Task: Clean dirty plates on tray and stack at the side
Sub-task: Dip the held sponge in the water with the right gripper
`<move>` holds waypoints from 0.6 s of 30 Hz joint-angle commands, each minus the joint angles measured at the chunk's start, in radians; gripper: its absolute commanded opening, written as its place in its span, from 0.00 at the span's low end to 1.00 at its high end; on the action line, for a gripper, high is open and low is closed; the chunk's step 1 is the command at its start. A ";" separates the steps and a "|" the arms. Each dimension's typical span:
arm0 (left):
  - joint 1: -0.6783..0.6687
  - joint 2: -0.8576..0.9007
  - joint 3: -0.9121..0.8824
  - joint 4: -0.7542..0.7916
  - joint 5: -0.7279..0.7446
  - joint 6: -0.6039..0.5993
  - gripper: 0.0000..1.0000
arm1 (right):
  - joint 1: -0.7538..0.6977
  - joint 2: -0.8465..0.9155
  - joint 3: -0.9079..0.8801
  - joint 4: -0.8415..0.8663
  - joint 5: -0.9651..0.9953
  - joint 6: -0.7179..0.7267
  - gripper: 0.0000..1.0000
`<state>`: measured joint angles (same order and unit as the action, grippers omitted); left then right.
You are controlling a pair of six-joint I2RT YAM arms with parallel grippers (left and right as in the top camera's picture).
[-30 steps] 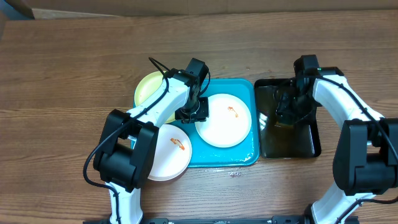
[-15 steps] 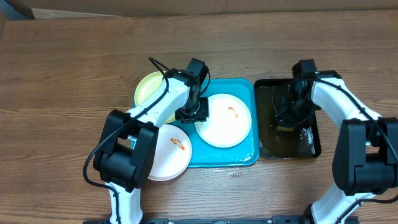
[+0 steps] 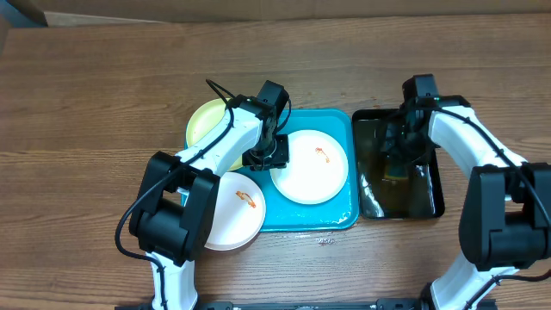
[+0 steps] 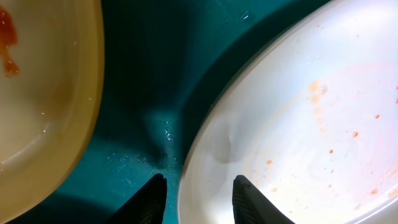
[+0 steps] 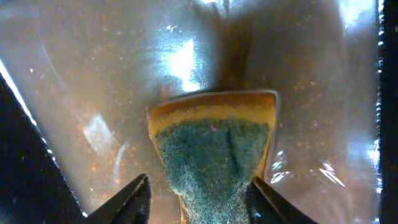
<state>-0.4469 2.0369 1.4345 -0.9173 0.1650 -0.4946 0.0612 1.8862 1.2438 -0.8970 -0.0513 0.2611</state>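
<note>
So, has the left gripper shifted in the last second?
No. The left gripper sits at the same spot over the white plate's rim, judged against the tray.

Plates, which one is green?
The back-left plate. The middle plate in the tray and the front plate are white with orange smears.

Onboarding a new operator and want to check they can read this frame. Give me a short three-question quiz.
1. True or false: the sponge lies in the black tray.
2. The left gripper straddles the rim of: A the sponge; B the white plate on the turquoise tray; C the black tray.
3. What sits between the fingers of the right gripper?
Key: 1 true; 2 B; 3 the sponge.
</note>
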 commanded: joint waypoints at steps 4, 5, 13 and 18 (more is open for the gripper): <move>-0.002 0.016 0.022 0.000 0.012 0.016 0.38 | 0.018 0.006 -0.014 0.002 0.014 -0.002 0.49; -0.002 0.016 0.023 0.000 0.012 0.016 0.38 | 0.018 0.006 -0.014 -0.001 0.026 -0.002 0.50; -0.002 0.016 0.023 0.000 0.012 0.016 0.38 | 0.018 0.006 -0.014 -0.005 0.061 -0.002 0.54; -0.002 0.016 0.022 0.000 0.012 0.016 0.39 | 0.018 0.006 -0.014 -0.006 0.061 -0.002 0.59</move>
<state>-0.4469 2.0369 1.4345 -0.9173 0.1650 -0.4946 0.0738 1.8862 1.2392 -0.9058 -0.0002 0.2581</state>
